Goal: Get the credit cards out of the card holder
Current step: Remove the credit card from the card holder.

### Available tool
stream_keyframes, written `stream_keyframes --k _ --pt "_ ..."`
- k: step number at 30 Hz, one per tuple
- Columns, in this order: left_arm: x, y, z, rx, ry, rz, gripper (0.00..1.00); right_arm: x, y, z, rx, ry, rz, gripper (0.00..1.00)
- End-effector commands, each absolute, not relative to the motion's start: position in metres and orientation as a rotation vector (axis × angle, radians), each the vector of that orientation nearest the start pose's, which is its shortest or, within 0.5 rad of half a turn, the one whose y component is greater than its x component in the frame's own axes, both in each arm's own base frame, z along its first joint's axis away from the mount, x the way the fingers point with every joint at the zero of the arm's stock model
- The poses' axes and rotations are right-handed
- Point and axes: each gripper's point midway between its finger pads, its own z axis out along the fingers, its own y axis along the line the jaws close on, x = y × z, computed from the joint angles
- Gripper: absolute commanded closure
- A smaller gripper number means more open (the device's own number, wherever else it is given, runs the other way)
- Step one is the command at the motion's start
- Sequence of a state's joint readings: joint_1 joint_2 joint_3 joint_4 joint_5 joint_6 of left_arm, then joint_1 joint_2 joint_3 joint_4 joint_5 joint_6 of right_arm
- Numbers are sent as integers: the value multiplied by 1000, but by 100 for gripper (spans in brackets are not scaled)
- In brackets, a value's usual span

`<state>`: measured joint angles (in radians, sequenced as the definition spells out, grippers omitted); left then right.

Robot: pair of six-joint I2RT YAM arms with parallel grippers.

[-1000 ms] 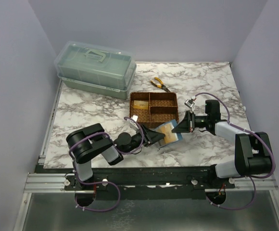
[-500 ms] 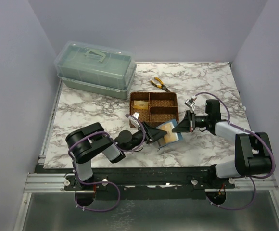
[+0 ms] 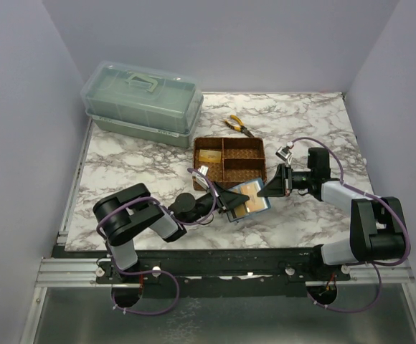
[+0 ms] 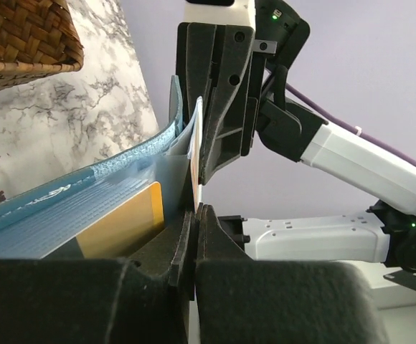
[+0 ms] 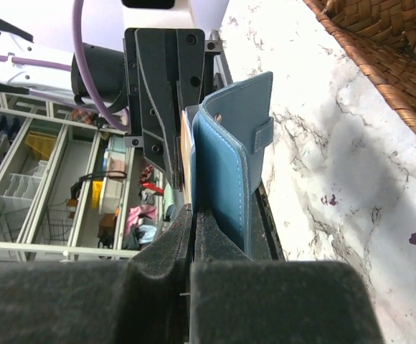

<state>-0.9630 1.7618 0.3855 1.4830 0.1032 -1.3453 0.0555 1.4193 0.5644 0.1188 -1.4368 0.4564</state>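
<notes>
- Fingers (image 4: 219,240) of the left gripper (image 4: 197,213) are pressed tight together, and they've got the thin edge of a pale credit card (image 4: 196,154) pinched between them!
- That card stands up out of the card holder (image 3: 251,203), and the teal wallet sits just in front of the woven tray (image 3: 254,174), off its near side.
- On the other side, the right gripper (image 5: 194,211) is clamped hard on the holder's teal outer flap, with its little snap tab sticking out toward the tray.
- So the two grippers face each other nose to nose, left one on the side away from the tray's right end, right one opposite, and the wallet is caught between them.
- The left wrist view shows a yellow-gold card (image 4: 122,226) tucked flat in a pocket of the holder, beside the pinched one.
- I can't tell whether the holder's lower edge touches the marble table (image 3: 122,165).
- Inside the tray, a gold card (image 3: 209,155) lies in the left compartment.
- Yellow-handled pliers (image 3: 238,125) lie just beyond the tray's far side.
- A green lidded storage box (image 3: 142,100) sits right up against the tray's far left corner.
</notes>
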Motion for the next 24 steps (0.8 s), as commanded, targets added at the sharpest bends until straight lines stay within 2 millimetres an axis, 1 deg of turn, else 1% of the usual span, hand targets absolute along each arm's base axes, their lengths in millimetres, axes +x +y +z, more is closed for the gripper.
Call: stream_keyframes --k 1,9,17,19,24 --pt "182 -367 219 -161 1548 -2002 100 211 184 152 -365 2071 1909 100" --pt "182 -357 217 -176 1554 -1990 100 215 181 151 -349 2070 1886 100" --pt "181 -355 214 -170 1567 -1989 100 216 180 151 -345 2068 1885 100" --pt "182 -350 214 -177 1565 -1980 100 216 179 151 -340 2067 1882 100" --pt "181 -326 213 -219 1555 -1951 100 218 178 149 -329 2072 1868 100"
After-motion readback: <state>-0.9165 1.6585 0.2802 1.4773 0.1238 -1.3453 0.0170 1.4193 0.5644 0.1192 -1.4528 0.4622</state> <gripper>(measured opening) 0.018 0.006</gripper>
